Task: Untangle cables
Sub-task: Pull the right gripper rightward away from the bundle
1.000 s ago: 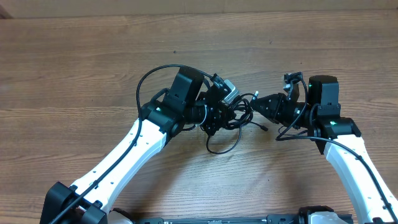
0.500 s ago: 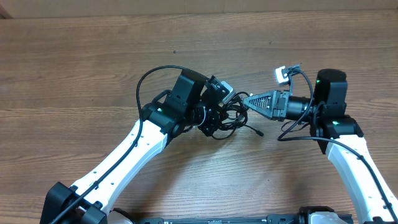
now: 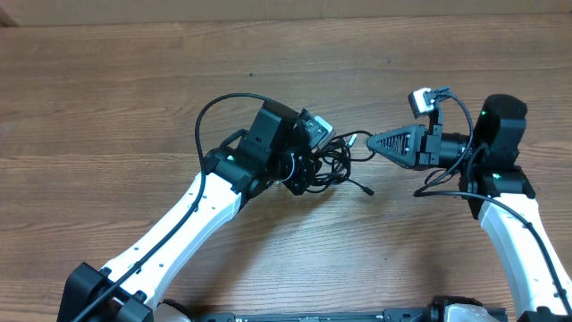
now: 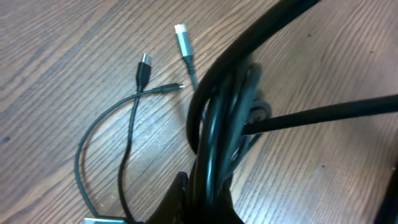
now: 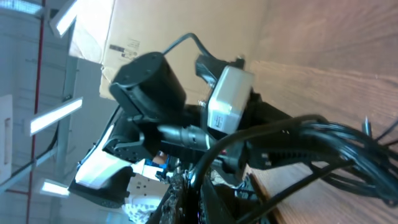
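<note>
Left gripper point(image 3: 308, 168): I read it clamped on the cables point(image 4: 214, 124), at the left edge of their tangle point(image 3: 334, 161); its fingers are buried under cord.
Right gripper point(image 3: 373, 143): pinched shut on one strand, just right of the tangle.
Tangle: dense black knot over the table point(image 3: 134, 89); I can't separate single cords.
Loose end: silvery plug point(image 4: 181, 35) beside the tangle.

A brown wood-grain table point(image 3: 107, 89) is lying under even light. Beyond the table a printed cardboard box point(image 5: 115, 37) is standing and long bright lamps point(image 5: 59, 115) are shining.
</note>
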Robot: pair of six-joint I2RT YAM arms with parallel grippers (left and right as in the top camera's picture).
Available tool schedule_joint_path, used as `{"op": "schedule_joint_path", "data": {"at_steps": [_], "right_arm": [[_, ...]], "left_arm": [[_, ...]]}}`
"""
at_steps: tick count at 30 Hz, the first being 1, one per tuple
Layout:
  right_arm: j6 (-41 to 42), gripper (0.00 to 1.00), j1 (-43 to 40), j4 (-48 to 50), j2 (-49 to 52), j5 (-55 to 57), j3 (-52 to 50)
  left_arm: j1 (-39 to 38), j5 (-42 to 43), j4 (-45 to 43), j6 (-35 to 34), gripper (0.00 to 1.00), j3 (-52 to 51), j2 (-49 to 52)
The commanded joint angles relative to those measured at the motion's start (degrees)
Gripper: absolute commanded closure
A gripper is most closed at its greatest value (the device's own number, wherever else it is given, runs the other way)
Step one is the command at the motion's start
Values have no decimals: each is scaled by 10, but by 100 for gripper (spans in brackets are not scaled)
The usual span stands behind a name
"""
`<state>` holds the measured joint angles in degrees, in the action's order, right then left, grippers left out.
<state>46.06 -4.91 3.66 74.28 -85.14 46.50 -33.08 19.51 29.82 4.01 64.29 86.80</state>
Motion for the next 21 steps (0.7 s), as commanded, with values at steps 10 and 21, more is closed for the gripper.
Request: {"op": "schedule_joint_path", "data": {"at_steps": [10, 21], "right_arm": [[368, 96, -28, 410, -5, 7, 8], [361, 75, -80, 444, -5, 14, 8]], "left_arm": [[4, -60, 73, 10, 96, 2, 3], [4, -39, 66, -11, 96, 2, 3]]}}
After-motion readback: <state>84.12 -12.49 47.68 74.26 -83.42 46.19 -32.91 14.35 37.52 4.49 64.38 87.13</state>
